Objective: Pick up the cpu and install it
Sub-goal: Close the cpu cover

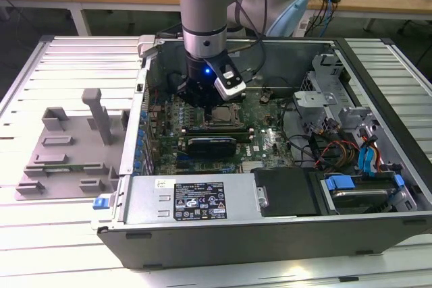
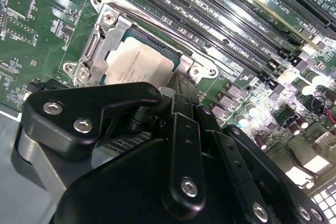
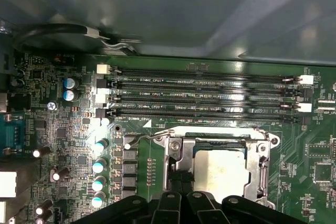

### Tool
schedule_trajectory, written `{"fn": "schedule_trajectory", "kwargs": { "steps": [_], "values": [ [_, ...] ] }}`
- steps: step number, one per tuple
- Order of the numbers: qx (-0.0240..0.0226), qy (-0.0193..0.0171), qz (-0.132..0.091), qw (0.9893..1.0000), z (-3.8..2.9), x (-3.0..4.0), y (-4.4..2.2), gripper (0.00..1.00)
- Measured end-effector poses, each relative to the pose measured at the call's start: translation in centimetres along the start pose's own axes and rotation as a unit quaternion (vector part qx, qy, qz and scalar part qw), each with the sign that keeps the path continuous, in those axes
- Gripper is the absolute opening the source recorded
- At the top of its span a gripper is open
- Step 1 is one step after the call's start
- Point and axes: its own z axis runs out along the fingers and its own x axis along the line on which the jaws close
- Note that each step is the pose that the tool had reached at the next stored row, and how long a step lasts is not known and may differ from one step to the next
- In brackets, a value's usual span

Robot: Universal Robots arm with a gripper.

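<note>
End effector (image 2: 178, 85) over socketed cpu (image 2: 139, 64), grip unclear; exterior view shows grey tray (image 1: 67, 160) beside case (image 1: 304, 234).

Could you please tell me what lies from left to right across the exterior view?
Grey plastic tray with raised blocks → small square silvery-topped cpu in its socket → flat black square cover → blue-trimmed drive bay.
</note>
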Motion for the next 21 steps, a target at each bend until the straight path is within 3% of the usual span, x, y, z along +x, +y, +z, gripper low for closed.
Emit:
{"fn": "schedule_trajectory", "kwargs": {
  "steps": [8,12,14,16,18,21],
  "values": [
    [0.0001,0.0000,0.000,1.0000,-0.36,-0.02,-0.12,0.11],
    [0.0001,0.0000,0.000,1.0000,-1.35,-0.08,-0.13,0.11],
    [0.0001,0.0000,0.000,1.0000,-2.28,-0.14,-0.14,0.11],
    [0.0015,0.0000,0.000,1.0000,-2.31,-0.15,-0.13,0.11],
    [0.0023,0.0001,0.000,1.0000,-2.25,-0.95,-0.16,0.11],
    [0.0035,0.0005,0.000,1.0000,-2.08,-3.41,-0.23,0.11]
  ]
}}
